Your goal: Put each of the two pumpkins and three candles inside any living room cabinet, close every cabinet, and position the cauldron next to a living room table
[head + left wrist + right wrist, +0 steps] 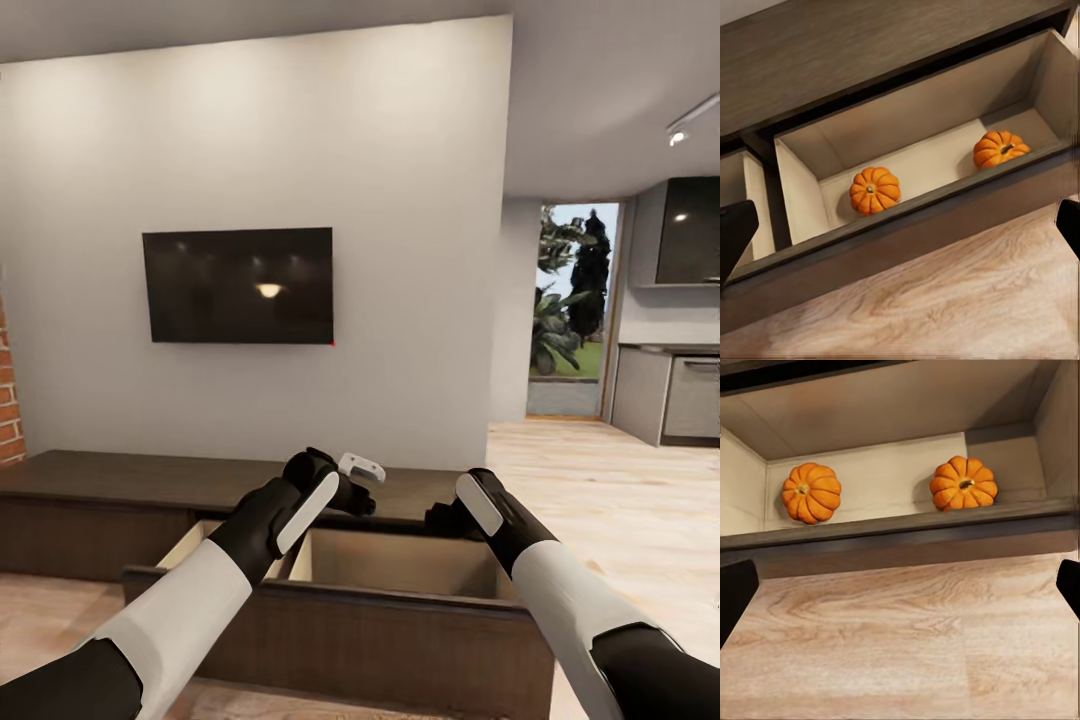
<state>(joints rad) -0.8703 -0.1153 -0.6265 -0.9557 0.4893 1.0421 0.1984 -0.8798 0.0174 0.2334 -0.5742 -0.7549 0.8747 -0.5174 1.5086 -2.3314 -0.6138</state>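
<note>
Two pumpkins (874, 190) (999, 148) are sitting apart inside the open drawer (945, 196) of the cabinet (110, 480). Both arms are hanging above it, their fingers (736, 232) (735, 594) spread wide, holding nothing.

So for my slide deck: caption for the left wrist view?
Two small ribbed orange pumpkins sit apart inside the open beige-lined drawer of the dark brown wooden console.

Ahead of me a dark television (238, 286) hangs on the white wall (400, 200), kitchen cabinets (668, 395) off right.
</note>
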